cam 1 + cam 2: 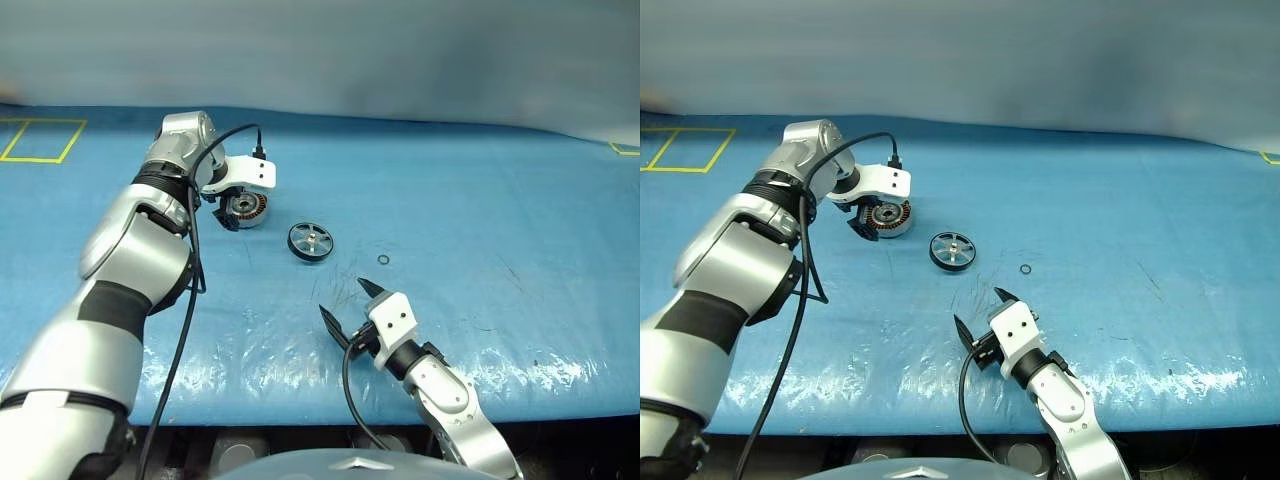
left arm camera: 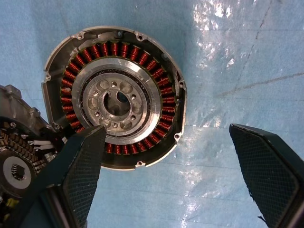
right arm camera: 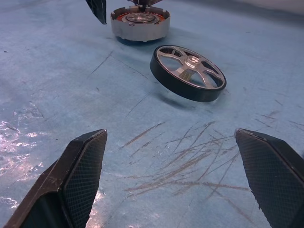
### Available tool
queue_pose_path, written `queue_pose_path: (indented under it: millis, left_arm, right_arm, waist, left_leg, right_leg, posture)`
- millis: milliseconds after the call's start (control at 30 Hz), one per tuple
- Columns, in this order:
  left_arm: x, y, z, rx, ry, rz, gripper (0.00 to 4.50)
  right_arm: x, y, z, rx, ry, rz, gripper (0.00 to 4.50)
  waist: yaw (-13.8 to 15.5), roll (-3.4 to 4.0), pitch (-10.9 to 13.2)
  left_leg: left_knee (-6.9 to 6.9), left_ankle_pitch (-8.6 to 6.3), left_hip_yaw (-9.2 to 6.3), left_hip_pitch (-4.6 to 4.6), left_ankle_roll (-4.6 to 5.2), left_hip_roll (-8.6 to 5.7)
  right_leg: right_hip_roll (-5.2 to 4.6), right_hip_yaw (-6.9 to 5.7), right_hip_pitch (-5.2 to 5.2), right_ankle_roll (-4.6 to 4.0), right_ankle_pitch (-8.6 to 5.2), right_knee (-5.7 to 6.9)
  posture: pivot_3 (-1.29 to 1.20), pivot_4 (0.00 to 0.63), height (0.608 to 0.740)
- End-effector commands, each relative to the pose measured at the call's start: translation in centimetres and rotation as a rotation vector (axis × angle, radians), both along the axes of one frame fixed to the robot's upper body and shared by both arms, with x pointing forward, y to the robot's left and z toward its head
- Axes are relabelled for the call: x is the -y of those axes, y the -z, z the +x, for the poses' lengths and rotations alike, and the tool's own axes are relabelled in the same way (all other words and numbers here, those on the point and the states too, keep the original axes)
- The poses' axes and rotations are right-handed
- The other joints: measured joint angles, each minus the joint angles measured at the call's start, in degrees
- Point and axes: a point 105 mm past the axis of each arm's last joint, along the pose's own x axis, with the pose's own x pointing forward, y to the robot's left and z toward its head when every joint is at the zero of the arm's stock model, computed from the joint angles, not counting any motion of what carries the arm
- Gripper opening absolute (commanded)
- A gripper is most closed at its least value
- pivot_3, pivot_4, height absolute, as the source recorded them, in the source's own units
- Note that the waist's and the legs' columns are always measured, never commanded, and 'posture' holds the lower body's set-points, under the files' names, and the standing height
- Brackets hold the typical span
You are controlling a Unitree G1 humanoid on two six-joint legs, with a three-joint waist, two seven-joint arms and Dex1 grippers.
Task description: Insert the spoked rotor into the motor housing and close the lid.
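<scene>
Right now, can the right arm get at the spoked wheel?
Probably yes: the right gripper is open and aimed at the wheel, with only bare blue mat between them.

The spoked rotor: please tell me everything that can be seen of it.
The spoked rotor is a small round wheel with a dark, near-black rim and a silver metal hub with spokes. It lies spoked face up on the blue table cover, seemingly slightly tilted, just beside the open motor housing without touching it. No gripper touches it; the open right gripper points toward it from nearby.

A small dark ring (image 1: 383,260) lies on the scratched blue table (image 1: 480,210).
</scene>
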Motion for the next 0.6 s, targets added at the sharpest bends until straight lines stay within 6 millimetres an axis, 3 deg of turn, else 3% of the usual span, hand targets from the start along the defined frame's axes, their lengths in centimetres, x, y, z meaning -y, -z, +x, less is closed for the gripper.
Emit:
queue_pose_path:
  millis: [33, 367, 600]
  left_arm:
    - [0.0, 0.5, -0.1, -0.009, -0.008, -0.009, 4.4]
    - [0.6, 2.1, -0.4, -0.033, -0.027, -0.053, 4.4]
    - [0.2, 0.9, -0.1, -0.013, -0.022, -0.02, 4.4]
  right_arm:
    - [0.0, -1.5, 0.0, 0.049, 0.015, 0.024, 4.5]
    - [0.0, -1.5, 0.1, 0.056, 0.035, 0.027, 4.5]
    - [0.0, -1.3, -0.1, 0.047, 0.032, 0.021, 4.5]
  waist:
    - [0.0, 0.0, 0.0]
    - [0.1, 0.0, 0.0]
    - [0.1, 0.0, 0.0]
  left_leg:
    - [0.0, 0.0, 0.0, 0.01, 0.0, 0.0]
    - [0.09, 0.01, -0.01, 0.18, 0.02, -0.01]
    - [0.13, 0.05, -0.01, 0.22, 0.07, -0.01]
  right_leg:
    - [0.0, 0.0, 0.0, 0.0, 0.0, 0.01]
    - [0.0, 0.0, 0.2, 0.04, 0.02, 0.06]
    - [0.0, 0.0, 0.24, 0.1, 0.06, 0.09]
  posture:
    - [0.0, 0.15, 0.74]
    - [0.0, 0.15, 0.74]
    - [0.0, 0.15, 0.74]
